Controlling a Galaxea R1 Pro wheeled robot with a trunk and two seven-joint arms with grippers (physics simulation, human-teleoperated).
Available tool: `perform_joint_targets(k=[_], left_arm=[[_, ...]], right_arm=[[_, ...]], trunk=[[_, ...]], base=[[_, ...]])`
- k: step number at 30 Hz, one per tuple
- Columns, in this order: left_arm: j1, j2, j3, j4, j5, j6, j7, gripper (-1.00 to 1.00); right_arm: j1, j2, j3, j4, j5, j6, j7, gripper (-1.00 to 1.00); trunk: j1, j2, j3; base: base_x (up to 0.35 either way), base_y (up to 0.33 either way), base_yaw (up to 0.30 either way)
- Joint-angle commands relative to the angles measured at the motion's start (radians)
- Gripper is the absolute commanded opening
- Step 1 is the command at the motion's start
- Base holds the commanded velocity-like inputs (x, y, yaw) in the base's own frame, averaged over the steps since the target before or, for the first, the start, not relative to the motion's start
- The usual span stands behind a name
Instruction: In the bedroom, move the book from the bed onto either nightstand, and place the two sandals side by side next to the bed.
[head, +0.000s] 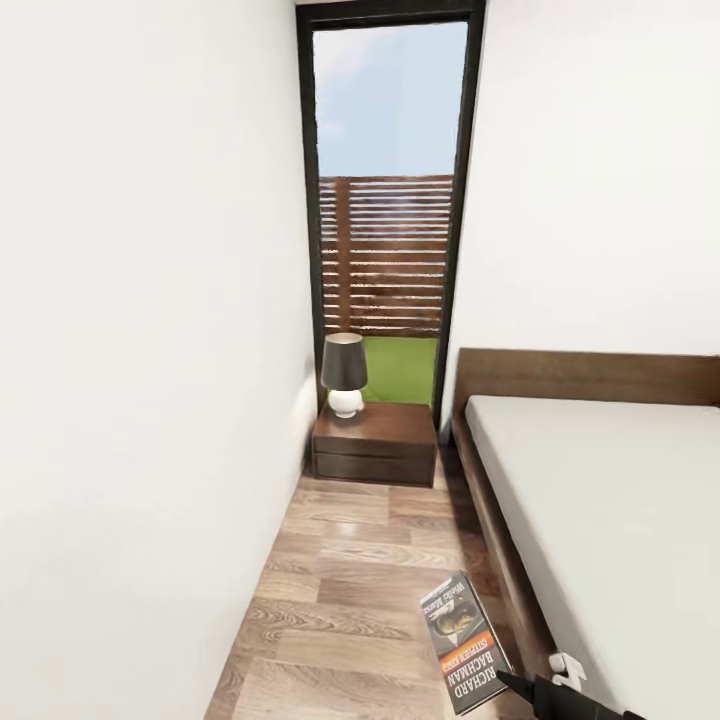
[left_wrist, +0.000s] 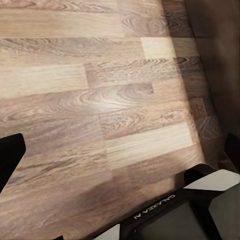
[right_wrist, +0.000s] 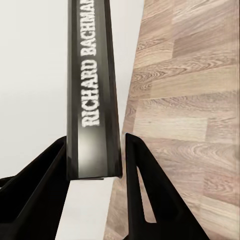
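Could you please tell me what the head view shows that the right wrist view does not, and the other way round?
Head view alone: the nightstand with a lamp, the window, and the bed.

Right wrist view alone: the right gripper with one finger on each side of the book's spine.

Both: the book, the wood floor, and white wall.

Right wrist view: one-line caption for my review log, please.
Right pincer grips the book by its "RICHARD BACHMAN" spine, above the wood-plank floor.
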Motion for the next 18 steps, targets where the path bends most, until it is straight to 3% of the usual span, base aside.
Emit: perform_joint_targets(k=[1, 12, 18], left_arm=[[0.0, 0.0, 0.007, 0.0, -0.011, -0.006, -0.002, 1.0], [0.0, 0.001, 0.007, 0.0, -0.011, -0.006, -0.002, 1.0], [0.0, 0.0, 0.006, 0.0, -0.011, -0.007, -0.002, 1.0]], right_arm=[[-0.001, -0.001, 0.003, -0.001, -0.012, 0.009, 0.002, -1.0], [-0.001, -0.001, 0.003, -0.001, -0.012, 0.009, 0.001, -1.0], [-0.001, -0.001, 0.003, -0.001, -0.012, 0.009, 0.0, -1.0]], trunk=[[0.0, -0.001, -0.001], [0.0, -0.001, -0.001], [0.0, -0.001, -0.001]], base=[[0.0, 0.0, -0.283], [0.005, 0.0, -0.283], [0.227, 0.0, -0.205]])
